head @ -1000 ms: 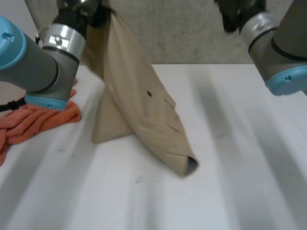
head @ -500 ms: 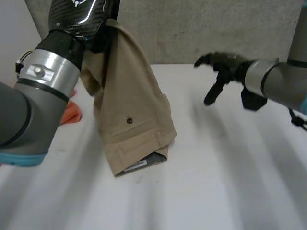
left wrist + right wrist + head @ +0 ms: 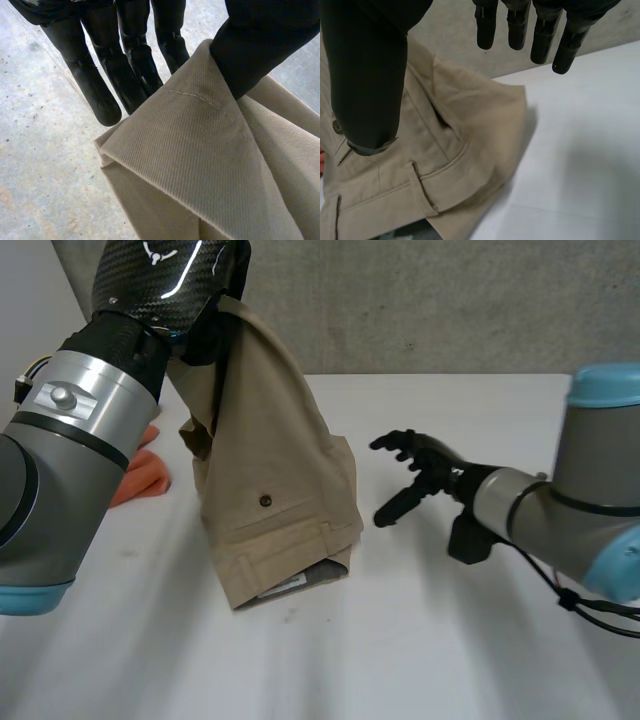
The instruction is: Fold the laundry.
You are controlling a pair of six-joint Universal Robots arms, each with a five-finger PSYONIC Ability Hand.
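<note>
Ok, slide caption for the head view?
Left hand holds khaki shorts up over the table; open right hand hovers beside them.

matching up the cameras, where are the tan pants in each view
head view: tan pants hang from left hand, waistband on table
left wrist view: fold pinched at its thumb
right wrist view: waistband beside open right hand
shared: belt loop, head and right wrist views
</note>
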